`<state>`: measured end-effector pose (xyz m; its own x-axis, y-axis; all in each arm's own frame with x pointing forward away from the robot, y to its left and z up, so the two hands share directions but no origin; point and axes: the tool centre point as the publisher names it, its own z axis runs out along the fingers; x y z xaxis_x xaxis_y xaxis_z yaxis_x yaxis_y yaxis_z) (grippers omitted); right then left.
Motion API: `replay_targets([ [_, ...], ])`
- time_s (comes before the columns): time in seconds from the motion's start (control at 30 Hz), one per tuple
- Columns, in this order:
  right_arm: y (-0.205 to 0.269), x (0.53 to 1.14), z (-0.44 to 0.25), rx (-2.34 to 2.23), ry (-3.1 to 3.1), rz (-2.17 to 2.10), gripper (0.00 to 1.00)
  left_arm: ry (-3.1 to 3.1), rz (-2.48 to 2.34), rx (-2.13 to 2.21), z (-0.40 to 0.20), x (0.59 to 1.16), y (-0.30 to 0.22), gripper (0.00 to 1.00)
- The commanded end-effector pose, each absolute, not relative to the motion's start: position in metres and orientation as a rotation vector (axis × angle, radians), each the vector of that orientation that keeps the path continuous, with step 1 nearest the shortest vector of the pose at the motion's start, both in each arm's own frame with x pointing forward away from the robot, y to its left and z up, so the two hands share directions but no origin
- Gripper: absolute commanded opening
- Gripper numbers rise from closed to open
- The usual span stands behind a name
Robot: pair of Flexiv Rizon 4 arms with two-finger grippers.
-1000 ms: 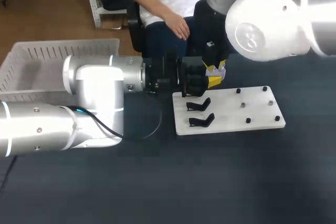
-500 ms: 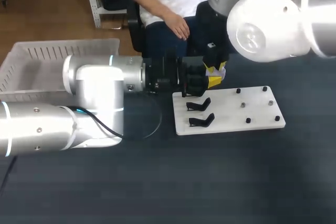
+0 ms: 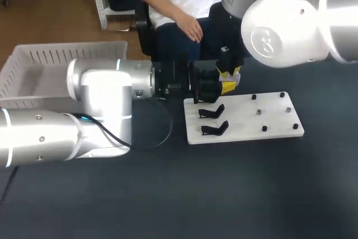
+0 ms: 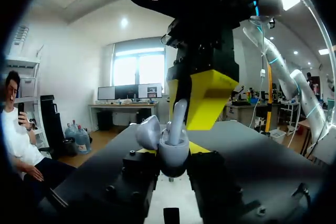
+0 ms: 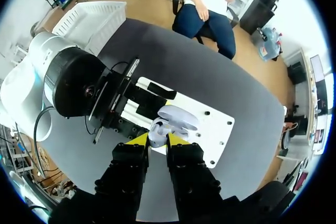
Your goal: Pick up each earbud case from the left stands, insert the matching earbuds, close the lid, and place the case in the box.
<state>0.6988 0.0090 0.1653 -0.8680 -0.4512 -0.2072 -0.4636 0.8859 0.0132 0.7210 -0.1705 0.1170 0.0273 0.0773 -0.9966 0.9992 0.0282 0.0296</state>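
In the left wrist view my left gripper (image 4: 171,157) is shut on a pale lavender earbud case (image 4: 173,150), whose lid (image 4: 148,131) stands open. From above, my right gripper (image 5: 157,139) is shut on a white earbud (image 5: 156,131), whose lower end sits in the case's opening (image 4: 178,116). In the head view both grippers meet just beyond the far left corner of the white board (image 3: 274,117): the left gripper (image 3: 214,85) comes in level, the right gripper (image 3: 229,76) points down. Two black stands (image 3: 212,120) on the board carry nothing.
A white slatted basket (image 3: 33,71) sits at the far left of the table. Several small black pegs (image 3: 264,129) dot the right half of the board. Dark table surface lies bare toward the front.
My right arm has shifted very slightly downward over the case. The left arm and the case have not moved.
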Motion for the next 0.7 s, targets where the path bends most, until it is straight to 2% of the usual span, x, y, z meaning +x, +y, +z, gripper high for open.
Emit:
replay_targets([
  [0.03,0.0078,0.697,0.1666,-0.69,2.855,0.082,0.0,1.26,-1.132,1.261,0.1178,0.7225,-0.1709,0.0],
  [0.7,0.0064,0.7041,0.1649,-0.688,2.877,0.075,0.0,1.26,-1.132,1.261,0.1178,0.7225,-0.1709,0.0],
])
